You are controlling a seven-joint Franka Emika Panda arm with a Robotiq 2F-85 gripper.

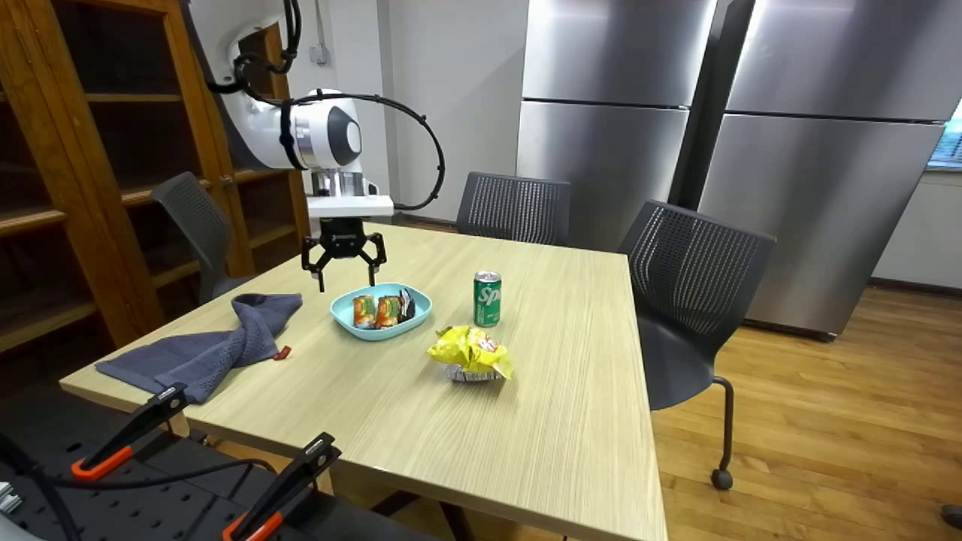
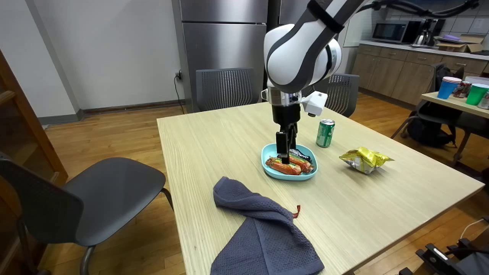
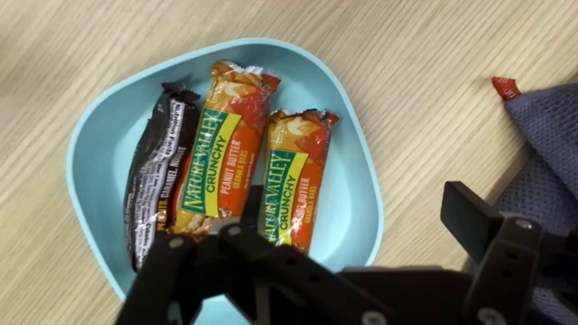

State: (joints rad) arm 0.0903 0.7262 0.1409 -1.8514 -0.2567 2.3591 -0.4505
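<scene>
My gripper [image 1: 347, 285] is open and empty, pointing down above the left side of a light blue dish [image 1: 376, 334] in an exterior view. In the wrist view the gripper [image 3: 356, 203] has one finger over the dish [image 3: 108, 135], among the bars, and the other out past its rim, near the towel. The dish holds two orange Nature Valley granola bars [image 3: 226, 149] [image 3: 295, 176] and a dark-wrapped bar [image 3: 156, 180]; their lower ends are partly hidden by the finger. In an exterior view the gripper [image 2: 285, 158] overlaps the orange bars [image 2: 284, 167]; contact cannot be told.
A crumpled dark blue towel [image 1: 225, 346] with a red tag [image 1: 282, 353] lies beside the dish. A green Sprite can [image 1: 487, 300] stands upright past it. A yellow chip bag [image 2: 365, 160] lies near the can. Chairs [image 1: 691, 300] surround the wooden table [image 1: 526, 436].
</scene>
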